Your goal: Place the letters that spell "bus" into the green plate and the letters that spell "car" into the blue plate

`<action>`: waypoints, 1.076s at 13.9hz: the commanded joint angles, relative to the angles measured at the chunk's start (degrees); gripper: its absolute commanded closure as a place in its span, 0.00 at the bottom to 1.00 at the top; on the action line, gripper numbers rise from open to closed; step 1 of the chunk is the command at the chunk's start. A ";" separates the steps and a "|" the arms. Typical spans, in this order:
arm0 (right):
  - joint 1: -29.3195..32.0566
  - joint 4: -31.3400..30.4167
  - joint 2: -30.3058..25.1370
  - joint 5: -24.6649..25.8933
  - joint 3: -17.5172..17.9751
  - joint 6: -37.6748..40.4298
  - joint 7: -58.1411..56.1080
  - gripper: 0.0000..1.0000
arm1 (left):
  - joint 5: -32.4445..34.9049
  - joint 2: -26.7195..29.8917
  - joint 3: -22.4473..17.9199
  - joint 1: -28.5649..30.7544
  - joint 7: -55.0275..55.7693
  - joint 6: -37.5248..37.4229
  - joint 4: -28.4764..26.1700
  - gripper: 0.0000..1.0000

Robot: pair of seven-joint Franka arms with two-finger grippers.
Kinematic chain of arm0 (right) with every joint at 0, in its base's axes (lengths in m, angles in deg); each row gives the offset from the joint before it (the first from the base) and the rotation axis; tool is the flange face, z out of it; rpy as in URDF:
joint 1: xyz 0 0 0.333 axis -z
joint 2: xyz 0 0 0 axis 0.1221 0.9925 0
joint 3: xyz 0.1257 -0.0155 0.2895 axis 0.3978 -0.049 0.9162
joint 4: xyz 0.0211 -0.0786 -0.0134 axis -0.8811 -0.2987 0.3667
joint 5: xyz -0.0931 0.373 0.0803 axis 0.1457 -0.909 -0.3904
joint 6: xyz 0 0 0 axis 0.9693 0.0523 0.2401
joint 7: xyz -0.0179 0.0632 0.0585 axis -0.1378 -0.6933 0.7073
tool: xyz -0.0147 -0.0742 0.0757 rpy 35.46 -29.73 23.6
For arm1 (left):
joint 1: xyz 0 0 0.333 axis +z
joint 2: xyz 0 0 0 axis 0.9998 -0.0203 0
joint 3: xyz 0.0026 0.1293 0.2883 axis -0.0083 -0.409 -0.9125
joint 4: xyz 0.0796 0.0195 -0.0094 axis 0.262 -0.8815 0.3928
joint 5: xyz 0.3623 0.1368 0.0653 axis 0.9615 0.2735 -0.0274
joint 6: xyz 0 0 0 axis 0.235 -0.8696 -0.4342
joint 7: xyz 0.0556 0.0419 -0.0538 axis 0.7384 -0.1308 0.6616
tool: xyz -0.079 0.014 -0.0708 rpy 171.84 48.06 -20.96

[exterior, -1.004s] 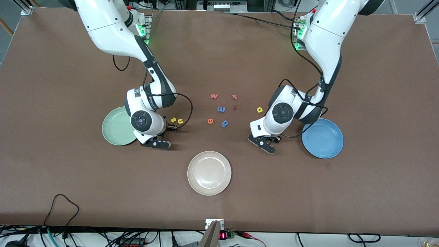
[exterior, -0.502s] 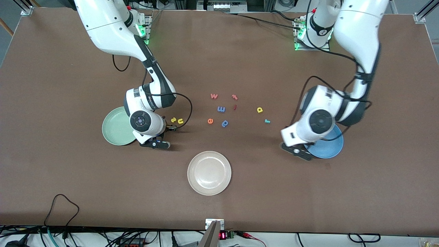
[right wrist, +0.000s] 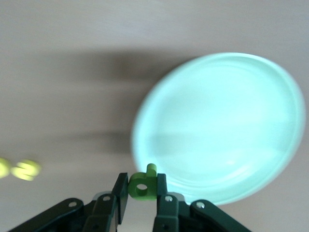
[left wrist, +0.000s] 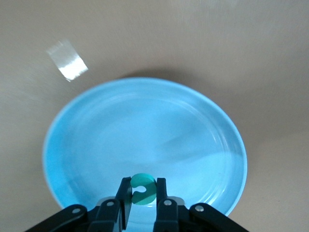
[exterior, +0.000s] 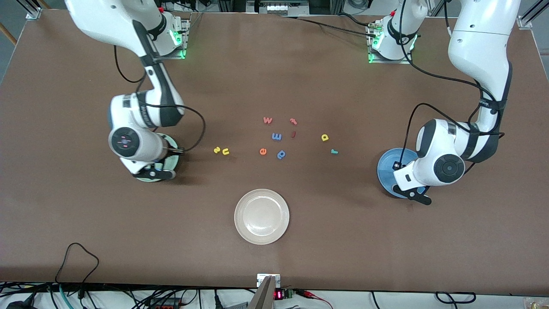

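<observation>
- Left pincer [left wrist: 143, 202] grips the teal c [left wrist: 143, 189] over the blue plate [left wrist: 87, 145], near the bench's left-arm end.
- Right pincer [right wrist: 142, 193] clamps the green b [right wrist: 143, 184] at the green plate [right wrist: 231, 121] rim.
- Best practice: centre each letter above its plate, lower, then release.

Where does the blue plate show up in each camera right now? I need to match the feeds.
Front view: the blue plate lies at the left arm's end of the table, mostly covered by the left hand.
Left wrist view: the plate fills the middle, under the hand gripping the teal c.
Right wrist view: not in it.
Shared landmark: the left hand over that plate.
</observation>
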 commanded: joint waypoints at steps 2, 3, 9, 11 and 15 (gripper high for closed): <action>0.99 -9.54 -1.58 0.68 -1.39 -10.71 -6.92 0.89 | 0.92 2.56 1.09 -0.56 -0.36 -0.52 -0.51 0.00; 1.34 -10.17 -0.96 0.68 -1.39 -12.49 -7.45 0.86 | 0.83 3.26 1.53 -0.91 -0.11 -1.31 -0.51 0.00; -1.28 -4.56 -0.87 -0.55 0.79 -7.61 3.23 0.00 | 0.30 4.07 14.52 -1.52 25.69 -3.52 -1.47 0.00; -4.52 -4.11 -0.61 -0.99 2.12 -7.94 8.33 0.00 | 0.48 3.71 15.16 -4.51 30.11 -1.67 -2.00 0.00; -10.07 -4.02 1.23 -2.22 2.21 -11.01 11.26 0.14 | 0.83 4.06 15.16 -5.93 30.66 10.41 -10.59 0.17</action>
